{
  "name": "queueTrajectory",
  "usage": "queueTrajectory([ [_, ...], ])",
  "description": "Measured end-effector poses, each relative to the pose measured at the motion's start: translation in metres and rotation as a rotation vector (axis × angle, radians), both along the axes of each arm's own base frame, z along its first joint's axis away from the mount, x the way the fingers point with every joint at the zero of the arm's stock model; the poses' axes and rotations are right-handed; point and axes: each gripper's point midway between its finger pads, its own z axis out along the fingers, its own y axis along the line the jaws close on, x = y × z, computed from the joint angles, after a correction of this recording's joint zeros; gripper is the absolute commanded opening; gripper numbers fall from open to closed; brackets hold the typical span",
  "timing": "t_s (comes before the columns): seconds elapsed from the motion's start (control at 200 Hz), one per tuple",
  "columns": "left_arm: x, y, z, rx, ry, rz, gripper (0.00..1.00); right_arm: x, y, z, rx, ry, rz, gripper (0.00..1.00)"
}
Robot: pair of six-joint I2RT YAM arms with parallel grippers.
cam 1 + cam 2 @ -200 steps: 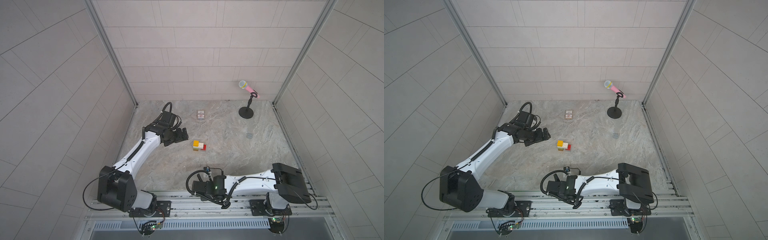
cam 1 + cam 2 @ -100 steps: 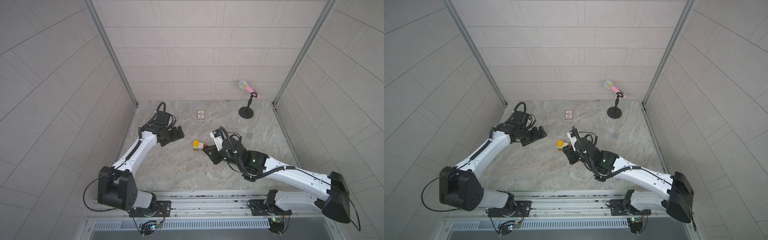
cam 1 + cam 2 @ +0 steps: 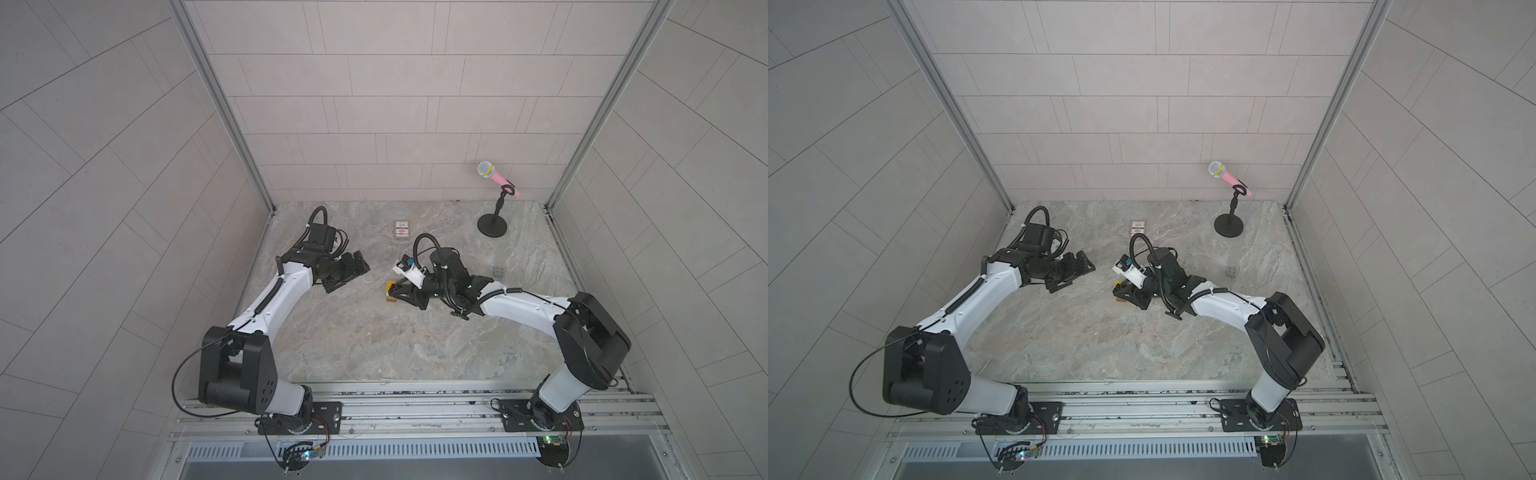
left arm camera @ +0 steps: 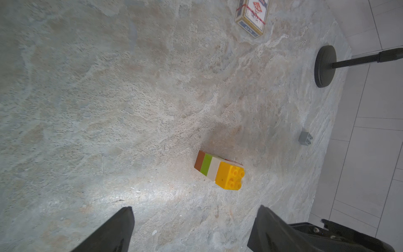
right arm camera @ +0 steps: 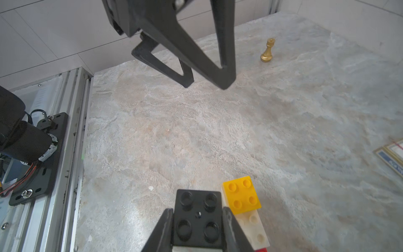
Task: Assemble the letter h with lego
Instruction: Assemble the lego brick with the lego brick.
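Note:
My right gripper [image 5: 197, 210] is shut on a black lego brick [image 5: 197, 218], studs facing the wrist camera. Right beside it stands a lego stack [image 5: 242, 195]: a yellow brick on a longer white brick, with red showing under the white one's end. The left wrist view shows the stack [image 4: 218, 169] as brown, green, white, yellow. In both top views the right gripper [image 3: 395, 293] [image 3: 1124, 294] covers most of the stack. My left gripper [image 3: 351, 279] [image 4: 194, 220] stands open and empty, left of the stack. A loose grey brick [image 3: 499, 271] lies to the right. No finished letter h shows.
A small printed card box [image 3: 402, 230] lies behind the stack. A microphone on a black round-footed stand [image 3: 492, 226] is at the back right. A brass chess piece [image 5: 267, 51] stands beyond the left gripper. The metal rail [image 3: 415, 409] runs along the front edge.
My right arm has swung from the front rail up to the brick stack. My left gripper has drawn back a little to the left, away from the stack.

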Motion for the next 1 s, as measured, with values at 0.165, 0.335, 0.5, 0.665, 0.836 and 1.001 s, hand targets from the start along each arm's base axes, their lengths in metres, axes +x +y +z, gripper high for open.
queueTrajectory([
  [0.165,0.001,-0.008,-0.007,-0.05,0.016,-0.012,0.93,0.017,0.004,0.008,0.047,-0.106,0.043,0.0],
  [0.335,0.003,-0.017,-0.012,-0.109,0.025,-0.019,0.93,0.038,-0.006,-0.01,0.072,-0.118,0.056,0.0],
  [0.5,0.008,-0.028,-0.015,-0.183,0.025,-0.028,0.92,0.045,-0.014,-0.01,0.116,-0.133,0.074,0.0],
  [0.665,0.01,-0.04,-0.021,-0.249,0.04,-0.046,0.92,0.043,-0.004,-0.016,0.158,-0.127,0.123,0.0],
  [0.836,0.011,-0.052,-0.016,-0.297,0.036,-0.066,0.91,0.037,0.0,-0.019,0.169,-0.117,0.149,0.0],
  [1.001,0.009,-0.065,-0.02,-0.325,0.054,-0.095,0.87,0.033,0.003,-0.02,0.164,-0.122,0.163,0.0],
])
